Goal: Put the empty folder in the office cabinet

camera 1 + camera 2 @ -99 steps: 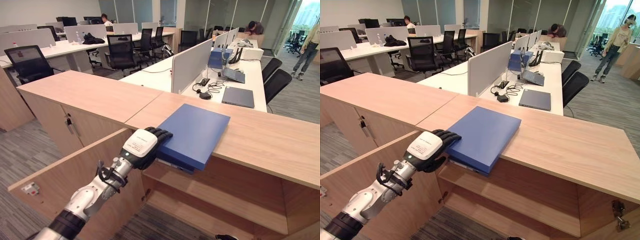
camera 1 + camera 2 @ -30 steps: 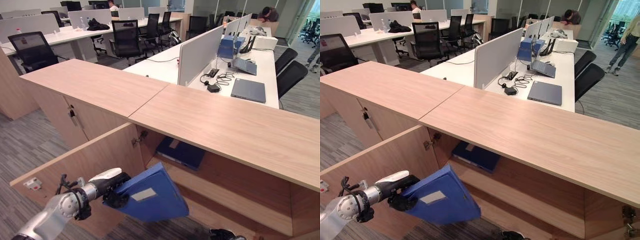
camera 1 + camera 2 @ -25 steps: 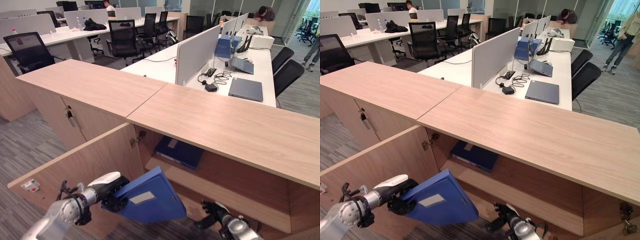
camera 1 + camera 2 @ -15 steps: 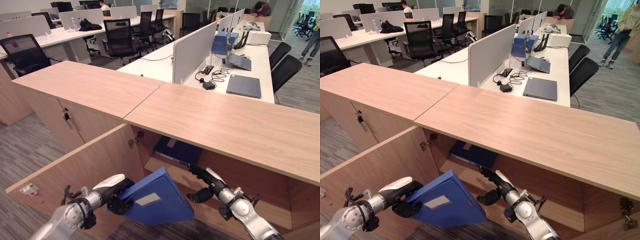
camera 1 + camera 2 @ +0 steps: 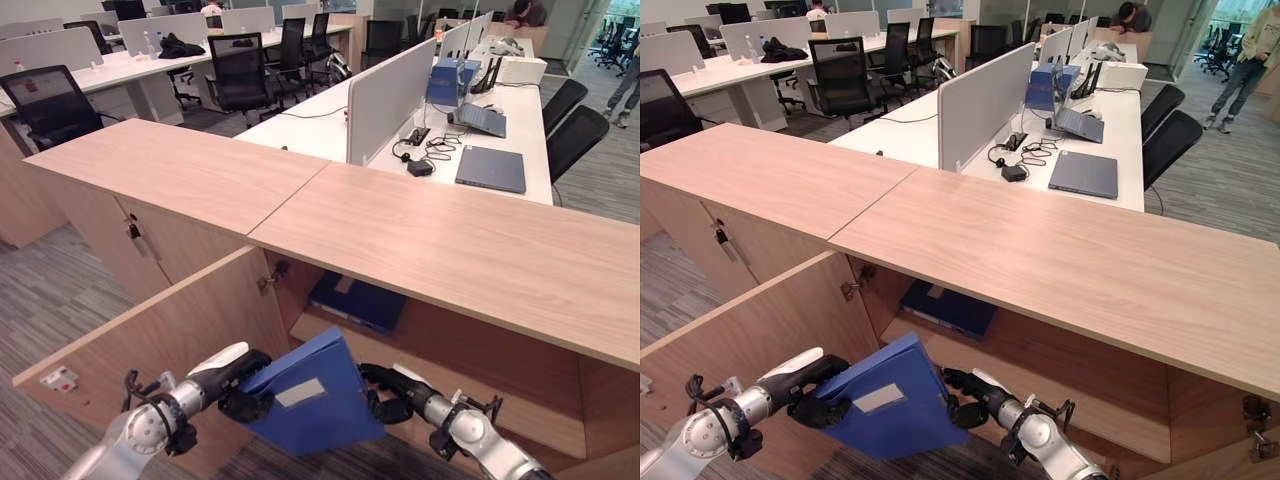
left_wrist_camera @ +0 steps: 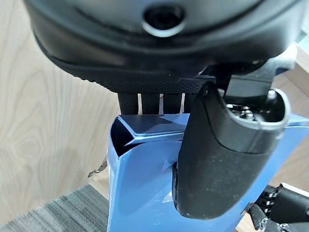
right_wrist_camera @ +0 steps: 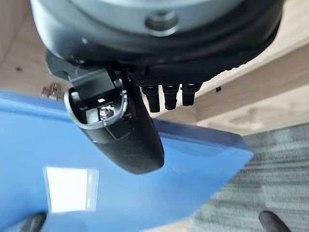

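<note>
Folder [image 5: 310, 400] hangs tilted just outside the open cabinet [image 5: 470, 380], below its shelf [image 5: 440, 395]. My left hand [image 5: 240, 385] pinches its outer edge, thumb over fingers; my right hand [image 5: 970, 395] is still open at the cabinet-side edge. Its flat face slopes toward the shelf opening.

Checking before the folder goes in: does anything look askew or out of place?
The blue folder hangs tilted in front of the open cabinet, pinched by the left hand, with the right hand still open at its other edge. A second folder already lies flat on the upper shelf. Nothing looks spilled or damaged.
</note>
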{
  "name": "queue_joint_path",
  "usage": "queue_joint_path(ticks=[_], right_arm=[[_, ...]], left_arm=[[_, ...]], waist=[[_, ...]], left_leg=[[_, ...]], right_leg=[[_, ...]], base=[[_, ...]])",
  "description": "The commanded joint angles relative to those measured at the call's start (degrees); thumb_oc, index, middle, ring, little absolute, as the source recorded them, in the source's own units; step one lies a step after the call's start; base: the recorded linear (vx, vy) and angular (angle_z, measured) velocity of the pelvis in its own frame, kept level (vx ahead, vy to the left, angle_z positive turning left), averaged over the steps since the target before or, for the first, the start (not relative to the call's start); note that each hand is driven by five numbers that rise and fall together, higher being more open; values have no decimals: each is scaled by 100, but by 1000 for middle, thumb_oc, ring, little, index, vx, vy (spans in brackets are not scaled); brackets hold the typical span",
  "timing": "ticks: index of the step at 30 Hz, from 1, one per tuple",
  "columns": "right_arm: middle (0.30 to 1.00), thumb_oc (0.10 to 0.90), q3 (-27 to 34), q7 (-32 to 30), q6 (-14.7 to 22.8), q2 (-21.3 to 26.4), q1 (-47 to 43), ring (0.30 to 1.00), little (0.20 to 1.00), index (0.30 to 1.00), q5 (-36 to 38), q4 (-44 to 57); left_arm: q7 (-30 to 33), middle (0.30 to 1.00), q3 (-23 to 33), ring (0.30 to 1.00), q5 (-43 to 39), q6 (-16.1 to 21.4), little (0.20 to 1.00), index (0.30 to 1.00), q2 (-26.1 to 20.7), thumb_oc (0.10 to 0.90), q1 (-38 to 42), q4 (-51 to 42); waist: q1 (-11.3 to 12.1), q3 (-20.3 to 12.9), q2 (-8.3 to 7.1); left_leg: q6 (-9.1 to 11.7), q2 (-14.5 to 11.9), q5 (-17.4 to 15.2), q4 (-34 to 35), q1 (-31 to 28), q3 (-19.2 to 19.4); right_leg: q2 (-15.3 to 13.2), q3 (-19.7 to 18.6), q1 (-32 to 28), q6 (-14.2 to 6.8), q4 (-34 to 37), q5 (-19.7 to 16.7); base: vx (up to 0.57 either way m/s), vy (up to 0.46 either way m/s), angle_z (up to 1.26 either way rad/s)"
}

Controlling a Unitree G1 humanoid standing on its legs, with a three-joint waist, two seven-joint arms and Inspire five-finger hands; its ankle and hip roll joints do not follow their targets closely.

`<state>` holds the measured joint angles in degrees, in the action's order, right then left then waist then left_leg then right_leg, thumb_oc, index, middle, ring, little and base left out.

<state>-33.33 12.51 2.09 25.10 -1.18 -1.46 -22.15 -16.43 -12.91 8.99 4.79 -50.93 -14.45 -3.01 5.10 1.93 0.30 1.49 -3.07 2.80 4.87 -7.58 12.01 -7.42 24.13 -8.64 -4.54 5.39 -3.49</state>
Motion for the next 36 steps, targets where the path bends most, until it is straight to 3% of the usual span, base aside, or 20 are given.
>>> queue_joint_path(ticks=[1,4,7,10,11,14,15,18,28,36], right_arm=[[900,800,-420,47,386,-337,-1112,900,900,900,367,134],[900,800,-607,34,396,-491,-1378,900,900,900,356,-86],[900,800,-921,197,342,-574,-1710,900,900,900,433,54],[900,800,-741,256,359,-180,-1860,900,900,900,431,442],[900,800,-507,278,370,146,-1899,900,900,900,548,635],[900,800,-387,271,372,291,-1909,900,900,900,606,697],[900,800,-88,253,384,572,-1907,900,900,900,815,790],[900,800,274,214,389,806,-1889,900,900,900,1243,812],[900,800,648,74,421,598,-1853,900,900,900,1803,708],[900,800,358,309,312,106,-1521,900,900,900,2077,732]], left_arm=[[387,300,418,300,-941,748,300,300,-129,400,1222,-1092],[411,300,335,300,-1019,804,300,300,-181,400,1442,-1311],[423,300,34,300,-291,839,300,300,-501,400,1952,-1495],[355,300,58,300,123,849,300,300,-722,400,1963,-1399],[267,300,59,300,286,872,300,300,-843,400,1971,-1330],[252,300,60,300,307,893,300,300,-863,400,1980,-1303],[206,300,80,300,389,905,300,300,-918,400,1966,-1244],[156,300,51,300,434,923,300,300,-956,400,1989,-1173],[228,300,78,300,291,892,300,300,-760,400,2004,-1088],[468,300,148,300,407,833,300,300,-262,400,2062,-989]], waist=[[19,-86,-99],[54,-82,-100],[102,-114,-131],[111,-129,-154],[104,-143,-170],[108,-147,-172],[105,-163,-188],[102,-177,-198],[84,-176,-188],[47,-164,-198]], left_leg=[[69,15,-597,13,-111,-292],[68,16,-594,13,-119,-290],[90,6,-595,13,-140,-273],[105,-6,-596,13,-151,-260],[111,-10,-589,13,-156,-246],[114,-10,-588,13,-161,-239],[118,-10,-582,13,-152,-228],[124,-8,-577,13,-160,-200],[118,-25,-581,13,-174,-175],[116,-26,-585,13,-167,-178]], right_leg=[[-29,-144,-148,-179,-39,387],[-26,-140,-152,-178,-39,389],[-10,-149,-170,-181,-39,404],[-4,-153,-164,-191,-39,410],[-5,-161,-152,-198,-39,401],[-4,-163,-149,-202,-39,397],[2,-163,-137,-209,-39,397],[9,-166,-129,-219,-39,385],[22,-204,-118,-205,-39,390],[28,-213,-118,-188,-39,395]], base=[[0,0,0],[-10,-4,5],[-12,-24,8],[0,0,0],[0,0,0],[0,0,0],[0,0,0],[0,0,0],[0,0,0],[0,0,0]])
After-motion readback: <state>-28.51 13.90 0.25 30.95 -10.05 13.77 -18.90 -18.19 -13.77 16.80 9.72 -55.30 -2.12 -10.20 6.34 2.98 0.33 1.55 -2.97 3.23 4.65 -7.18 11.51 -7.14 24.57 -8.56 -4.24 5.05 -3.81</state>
